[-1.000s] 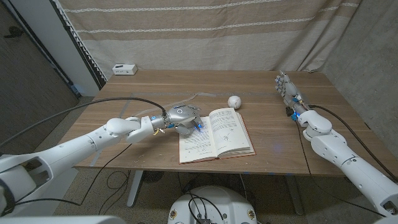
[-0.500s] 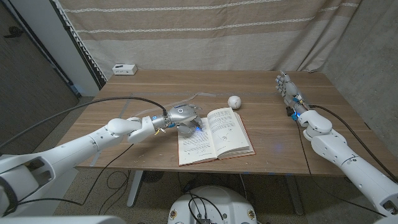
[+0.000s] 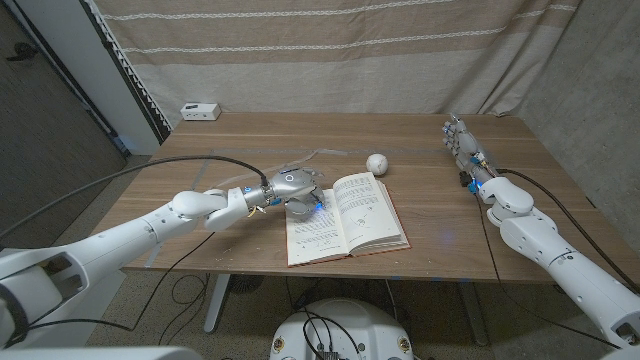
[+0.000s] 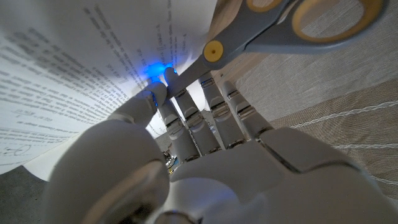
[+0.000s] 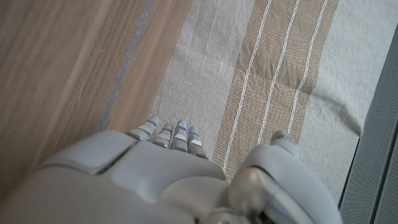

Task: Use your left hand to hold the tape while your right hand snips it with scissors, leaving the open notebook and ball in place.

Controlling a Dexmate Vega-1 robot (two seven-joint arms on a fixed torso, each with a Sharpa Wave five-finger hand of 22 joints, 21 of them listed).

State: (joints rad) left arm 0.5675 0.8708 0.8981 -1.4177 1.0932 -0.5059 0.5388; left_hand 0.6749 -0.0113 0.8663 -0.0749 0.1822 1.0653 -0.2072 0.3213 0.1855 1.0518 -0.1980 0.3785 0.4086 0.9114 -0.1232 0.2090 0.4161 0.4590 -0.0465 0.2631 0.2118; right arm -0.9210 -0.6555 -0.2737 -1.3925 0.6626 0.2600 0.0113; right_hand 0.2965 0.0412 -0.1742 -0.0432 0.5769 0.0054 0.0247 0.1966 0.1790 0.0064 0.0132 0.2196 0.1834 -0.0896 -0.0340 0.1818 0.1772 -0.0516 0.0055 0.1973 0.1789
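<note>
My left hand [image 3: 288,187] grips the scissors [image 4: 292,25] at the open notebook [image 3: 348,216]; tape unidentifiable. Right hand [image 3: 462,142] waits spread, far right. Next: locate tape, leaving ball [image 3: 376,162] alone.

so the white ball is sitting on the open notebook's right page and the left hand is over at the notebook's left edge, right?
Not quite. In the head view the white ball sits on the bare wooden table just beyond the open notebook's far edge, not on its right page. The rest holds: the left hand is at the notebook's left edge.
</note>
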